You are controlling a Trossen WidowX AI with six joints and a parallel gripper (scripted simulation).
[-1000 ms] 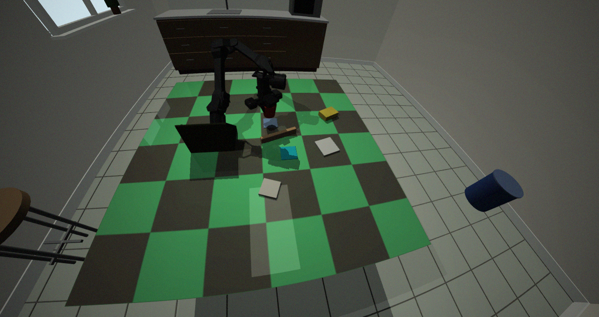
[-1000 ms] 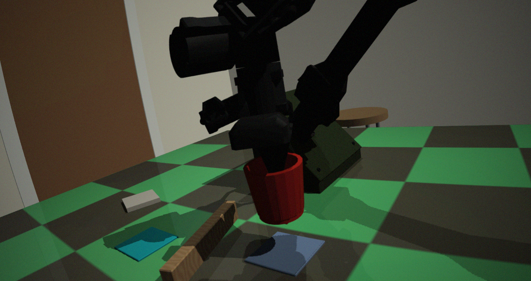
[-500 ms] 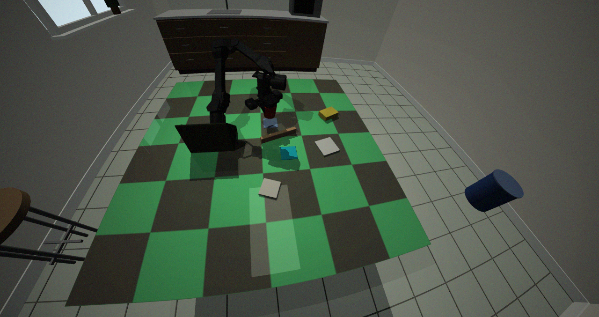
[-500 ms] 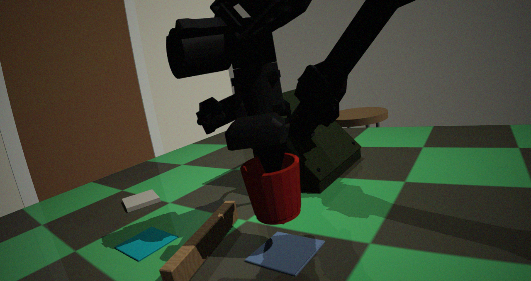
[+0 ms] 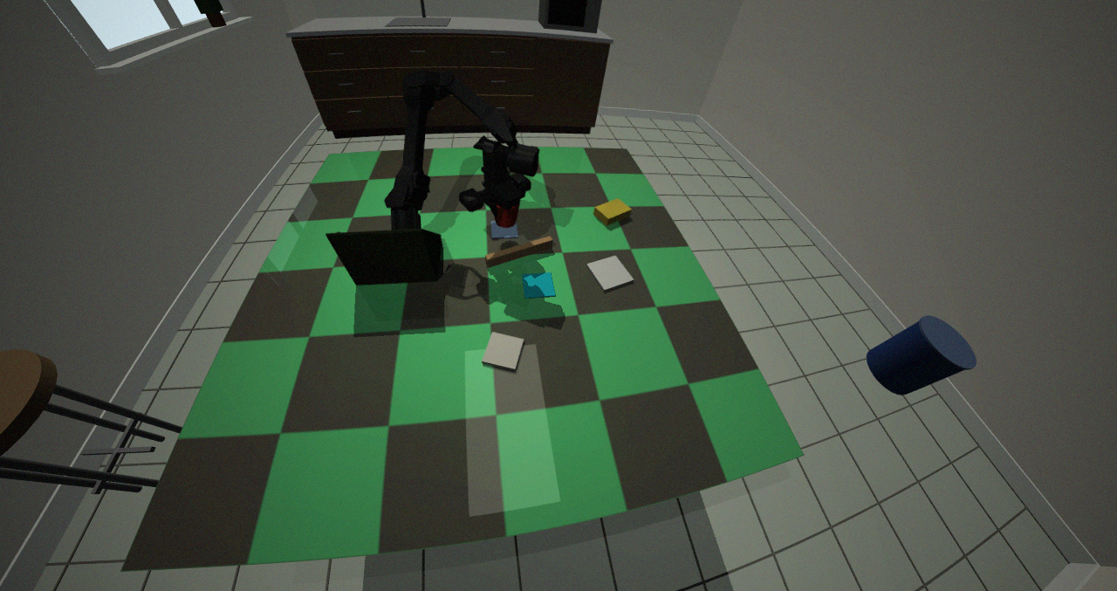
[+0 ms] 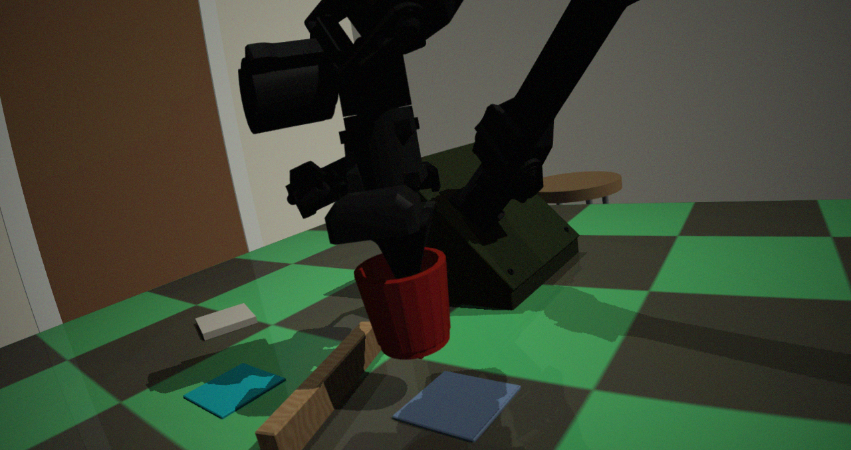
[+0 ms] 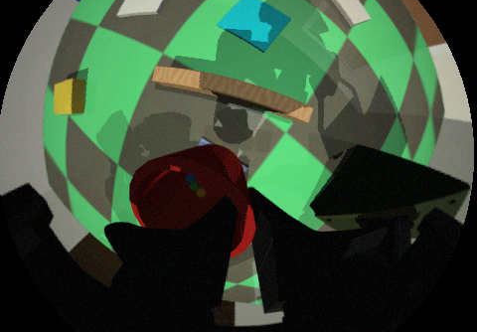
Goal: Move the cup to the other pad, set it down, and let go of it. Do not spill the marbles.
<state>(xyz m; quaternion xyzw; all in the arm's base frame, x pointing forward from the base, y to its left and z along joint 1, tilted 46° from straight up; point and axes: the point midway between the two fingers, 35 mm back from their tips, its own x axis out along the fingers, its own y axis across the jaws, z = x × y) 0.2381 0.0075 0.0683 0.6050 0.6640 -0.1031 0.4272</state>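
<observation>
Gripper (image 6: 410,256) pinching rim of red cup (image 6: 407,310), one finger inside, cup lifted off checkered mat (image 6: 743,268), slightly tilted. Marbles (image 7: 194,183) visible at cup bottom in wrist view. Blue-grey pad (image 6: 457,404) below and just fwd of cup. Wooden bar (image 6: 321,381) beside it, teal pad (image 6: 233,389) past the bar.

Clutter on the green-and-dark checkered bench (image 5: 647,337): long wooden bar (image 5: 518,250) standing on edge mid-scene, yellow block (image 5: 613,211) far right, flat white square tile (image 5: 610,272) to the right, second white square tile (image 5: 503,350) nearer the camera. Off the bench: dark blue cylindrical bin (image 5: 920,354) upright on the grey tiled floor (image 5: 859,463) at right, round brown wooden stool (image 5: 23,388) at near left, dark wood cabinet (image 5: 453,75) against the far wall with a small black box (image 5: 568,8) on top.
</observation>
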